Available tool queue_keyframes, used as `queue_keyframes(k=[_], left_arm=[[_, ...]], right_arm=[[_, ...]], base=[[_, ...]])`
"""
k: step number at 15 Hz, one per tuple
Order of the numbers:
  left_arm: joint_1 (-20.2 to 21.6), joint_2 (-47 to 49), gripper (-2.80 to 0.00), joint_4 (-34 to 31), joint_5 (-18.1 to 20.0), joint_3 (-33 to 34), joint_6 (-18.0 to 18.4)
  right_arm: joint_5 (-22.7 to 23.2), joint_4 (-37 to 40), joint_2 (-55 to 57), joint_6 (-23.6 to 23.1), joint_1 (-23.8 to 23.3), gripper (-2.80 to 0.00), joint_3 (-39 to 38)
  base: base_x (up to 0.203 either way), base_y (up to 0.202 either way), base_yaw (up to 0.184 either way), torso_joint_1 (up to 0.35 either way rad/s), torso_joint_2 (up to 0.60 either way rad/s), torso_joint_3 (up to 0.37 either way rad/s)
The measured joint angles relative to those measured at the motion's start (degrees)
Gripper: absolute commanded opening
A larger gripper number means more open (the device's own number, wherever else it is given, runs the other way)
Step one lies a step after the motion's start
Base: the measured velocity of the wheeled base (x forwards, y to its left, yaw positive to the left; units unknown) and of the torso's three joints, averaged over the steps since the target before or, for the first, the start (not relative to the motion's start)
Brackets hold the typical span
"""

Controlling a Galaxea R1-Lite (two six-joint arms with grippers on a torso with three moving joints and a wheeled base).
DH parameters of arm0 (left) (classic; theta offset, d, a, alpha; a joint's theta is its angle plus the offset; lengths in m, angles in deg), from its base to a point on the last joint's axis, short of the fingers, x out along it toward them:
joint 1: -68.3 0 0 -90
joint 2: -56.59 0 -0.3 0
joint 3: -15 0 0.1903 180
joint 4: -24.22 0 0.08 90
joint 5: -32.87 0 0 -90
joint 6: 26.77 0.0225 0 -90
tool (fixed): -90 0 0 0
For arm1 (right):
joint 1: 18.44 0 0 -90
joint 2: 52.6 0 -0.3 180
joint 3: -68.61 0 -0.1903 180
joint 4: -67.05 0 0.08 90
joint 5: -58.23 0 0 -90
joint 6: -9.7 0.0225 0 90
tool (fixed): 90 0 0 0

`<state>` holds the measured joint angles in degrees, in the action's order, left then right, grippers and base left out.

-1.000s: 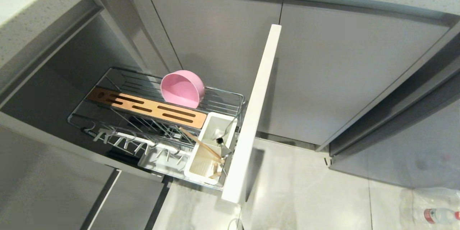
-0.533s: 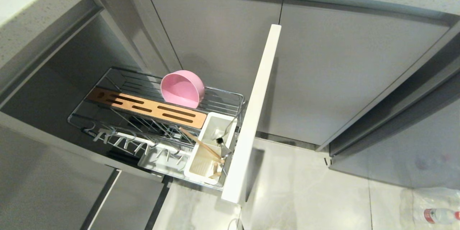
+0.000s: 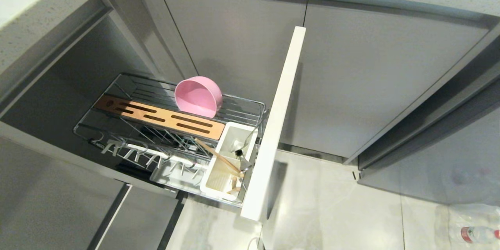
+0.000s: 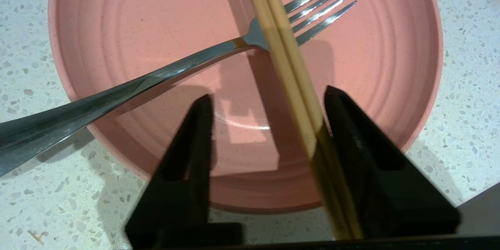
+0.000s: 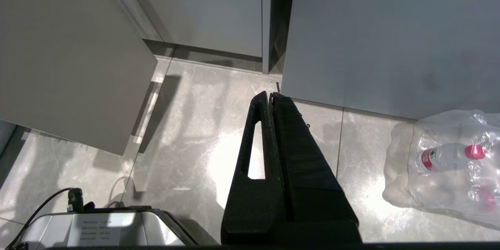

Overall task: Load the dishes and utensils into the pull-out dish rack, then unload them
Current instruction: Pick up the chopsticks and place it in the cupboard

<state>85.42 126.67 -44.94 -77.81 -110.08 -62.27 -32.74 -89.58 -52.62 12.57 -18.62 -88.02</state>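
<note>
Currently our left gripper [image 4: 267,101] straddles the chopsticks [image 4: 287,66], which lie across the pink plate [image 4: 117,27] on the speckled counter [image 4: 461,97]; its fingers are apart, the sticks against one finger, a gap to the other, so no clamp yet. Beyond the fingertips the chopsticks cross over the fork [image 4: 164,72], whose handle runs off the plate rim to one side. Outward from there: the pink bowl [image 3: 198,96] sits on its side in the pull-out dish rack [image 3: 129,125], with what looks like another wooden utensil and a dark-handled one in the white caddy [image 3: 230,160]. We judge loading partly done: bowl in, plate, fork and these chopsticks left, then the whole unload. Only the left wrist view shows the plate set and our working hand; the head view shows just the rack. Our right gripper [image 5: 271,95] hangs parked over the floor, fingers together, near bagged bottles [image 5: 449,156].
</note>
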Motion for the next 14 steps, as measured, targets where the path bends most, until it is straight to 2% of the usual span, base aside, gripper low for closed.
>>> queue_keyframes(k=[8, 11, 12, 14], left_arm=[[0.0, -0.1, -2.80, 0.1, 0.0, -0.1, 0.1], [-0.1, -0.4, -2.80, 0.3, 0.1, -2.8, 0.4], [-0.2, -0.7, -2.80, 0.7, 0.7, -4.6, 0.4], [-0.4, -1.9, -2.80, 2.1, 5.7, -8.3, 1.1]], right_arm=[[0.0, 0.0, 0.0, 0.0, 0.0, -2.80, 0.0], [0.0, 0.0, 0.0, 0.0, 0.0, -2.80, 0.0], [0.0, 0.0, 0.0, 0.0, 0.0, -2.80, 0.0], [0.0, 0.0, 0.0, 0.0, 0.0, -2.80, 0.0]], base=[[0.000, 0.000, 0.000, 0.000, 0.00, 0.000], [0.000, 0.000, 0.000, 0.000, 0.00, 0.000], [0.000, 0.000, 0.000, 0.000, 0.00, 0.000], [0.000, 0.000, 0.000, 0.000, 0.00, 0.000]])
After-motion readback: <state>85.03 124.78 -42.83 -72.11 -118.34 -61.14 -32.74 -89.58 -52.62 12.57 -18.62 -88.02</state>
